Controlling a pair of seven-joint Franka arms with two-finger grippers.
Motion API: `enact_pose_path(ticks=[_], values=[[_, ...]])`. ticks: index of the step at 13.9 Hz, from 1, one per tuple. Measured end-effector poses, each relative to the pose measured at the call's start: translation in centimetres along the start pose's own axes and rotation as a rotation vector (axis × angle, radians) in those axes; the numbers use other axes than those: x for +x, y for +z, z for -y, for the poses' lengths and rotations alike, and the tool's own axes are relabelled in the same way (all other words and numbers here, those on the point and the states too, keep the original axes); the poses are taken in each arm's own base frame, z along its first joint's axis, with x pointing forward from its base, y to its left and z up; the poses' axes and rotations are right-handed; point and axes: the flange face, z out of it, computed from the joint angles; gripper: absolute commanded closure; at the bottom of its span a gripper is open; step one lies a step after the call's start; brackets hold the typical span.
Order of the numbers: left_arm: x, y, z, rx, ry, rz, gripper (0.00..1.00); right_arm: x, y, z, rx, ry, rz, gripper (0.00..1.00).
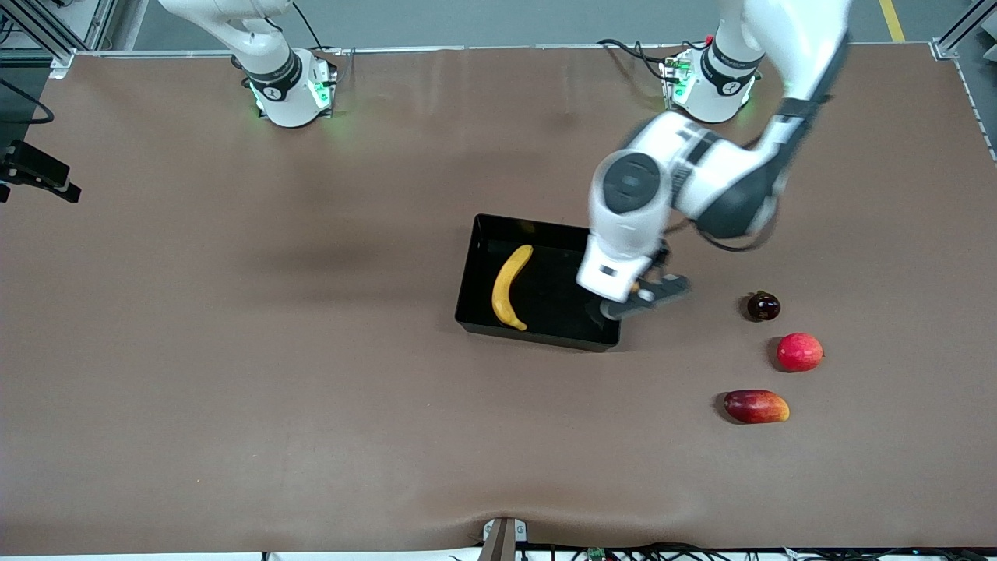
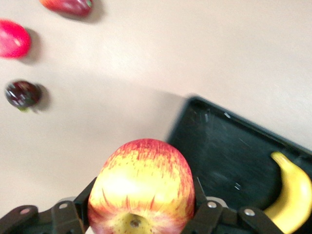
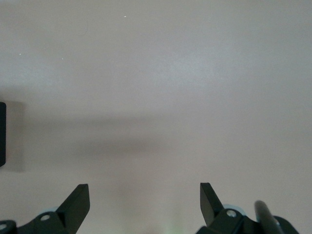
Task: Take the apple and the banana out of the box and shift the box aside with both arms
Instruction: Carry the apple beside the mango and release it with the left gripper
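Observation:
The red-and-yellow streaked apple [image 2: 141, 185] sits between the fingers of my left gripper [image 2: 144, 197], which is shut on it. In the front view this gripper [image 1: 642, 300] hangs over the black box's [image 1: 537, 335] end wall toward the left arm's end of the table, and only a sliver of the apple [image 1: 635, 287] shows. The yellow banana [image 1: 510, 288] lies inside the box [image 2: 219, 146], toward the right arm's end; the left wrist view catches the banana [image 2: 292, 195] too. My right gripper [image 3: 145, 195] waits open over bare table with nothing between its fingers.
Three fruits lie on the table toward the left arm's end: a dark round fruit [image 1: 763, 306], a plain red round fruit [image 1: 800, 351] and a red-orange mango [image 1: 755, 406], the mango nearest the front camera. A corner of the box [image 3: 2, 134] shows in the right wrist view.

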Motion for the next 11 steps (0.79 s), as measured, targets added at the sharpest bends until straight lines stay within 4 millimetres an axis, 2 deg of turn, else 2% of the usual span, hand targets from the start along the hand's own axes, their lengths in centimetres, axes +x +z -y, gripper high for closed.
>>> enact_pose_path(ticks=[3,6,8,10,11], values=[[6.2,2.7,7.7,0.014,0.058,0.054,1.00,0.1,0.1,0.0,0.000,0.000,0.001,0.00],[10.8,8.1,14.4,-0.006,0.118,0.127,1.00,0.1,0.1,0.0,0.000,0.001,0.002,0.00],[12.6,13.2,16.6,-0.048,0.117,0.154,1.00,0.1,0.1,0.0,0.000,0.001,0.002,0.00],[12.7,17.1,16.4,-0.084,0.122,0.165,1.00,0.1,0.1,0.0,0.000,0.001,0.003,0.00],[12.5,18.2,16.0,-0.092,0.128,0.168,1.00,0.1,0.1,0.0,0.000,0.001,0.003,0.00]])
